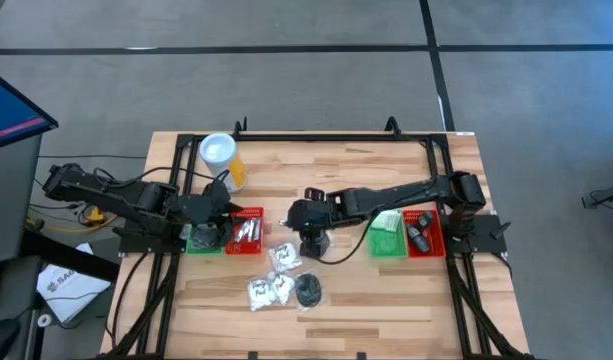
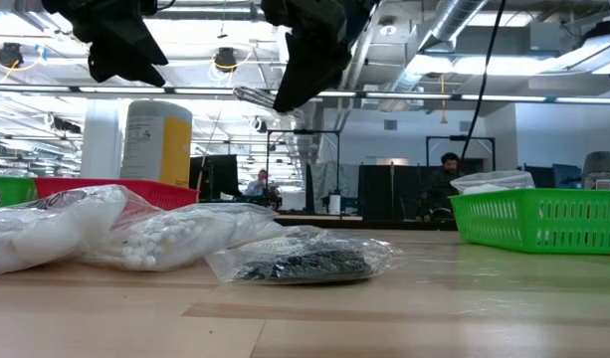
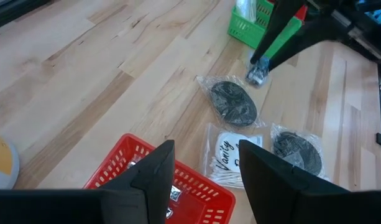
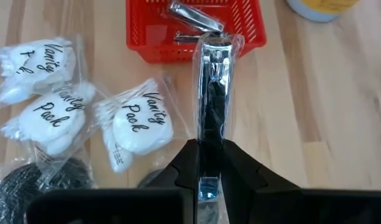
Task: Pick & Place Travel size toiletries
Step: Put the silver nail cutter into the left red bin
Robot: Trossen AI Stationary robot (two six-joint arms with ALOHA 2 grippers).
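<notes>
Right gripper (image 4: 204, 163): over table centre, clamped on a bagged nail clipper (image 4: 211, 93); clipper's base hidden between fingers. Vanity packs (image 4: 137, 121) and black discs (image 1: 308, 290) at its 6 o'clock, partly cropped. Red tray (image 1: 247, 232) at 9 o'clock. Left gripper (image 3: 202, 174): partly open, empty, above red tray's rim.

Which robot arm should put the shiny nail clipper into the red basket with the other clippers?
The right one. Its end effector already pinches the bagged nail clipper, pointed at the red basket. The left end effector is open and empty.
</notes>
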